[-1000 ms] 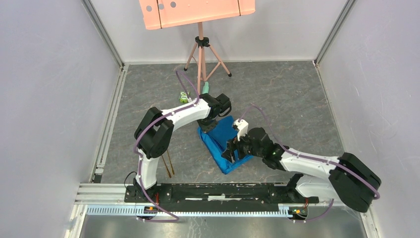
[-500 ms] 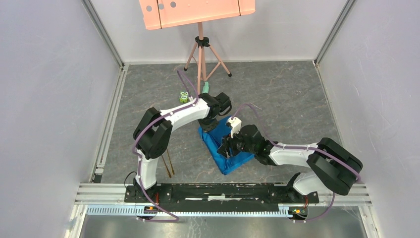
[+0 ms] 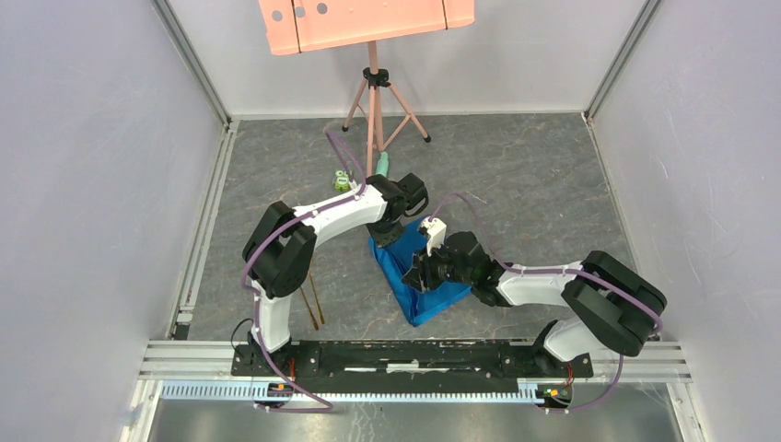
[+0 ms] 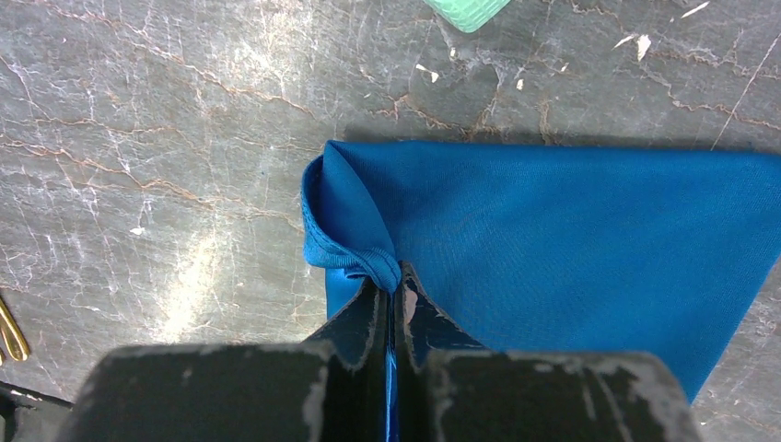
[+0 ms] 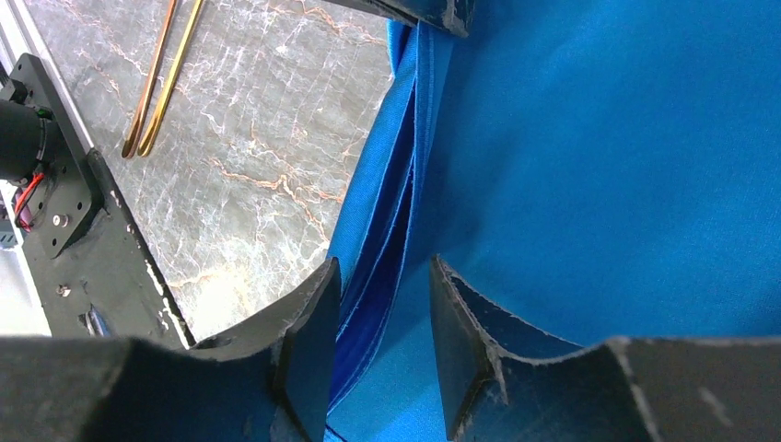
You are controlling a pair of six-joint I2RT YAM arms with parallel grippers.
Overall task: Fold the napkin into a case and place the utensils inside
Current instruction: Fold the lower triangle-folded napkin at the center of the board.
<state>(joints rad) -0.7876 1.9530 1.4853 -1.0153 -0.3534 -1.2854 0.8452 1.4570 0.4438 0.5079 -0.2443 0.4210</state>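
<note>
The blue napkin [image 3: 425, 287] is lying folded on the grey marbled table [image 3: 516, 184], between the two arms, in a rough triangle that narrows toward the near edge. The left gripper [image 4: 391, 291] is pinching the napkin at its far-left corner. Its jaws are pressed together with a sliver of blue cloth between them, and a bunched, hemmed loop of fabric is standing just past the fingertips. The right gripper [image 5: 382, 276] is sitting over the napkin's left folded edge. Its jaws are parted, one on each side of the stacked layers, with the left finger against their outer edge and a gap showing only between the right finger and the layers. The gold utensils [image 5: 161, 78] are lying side by side on the bare table to the left of the napkin, well apart from it and from both grippers. A pale green tube [image 4: 467, 9] is lying just beyond the napkin's far edge.
</note>
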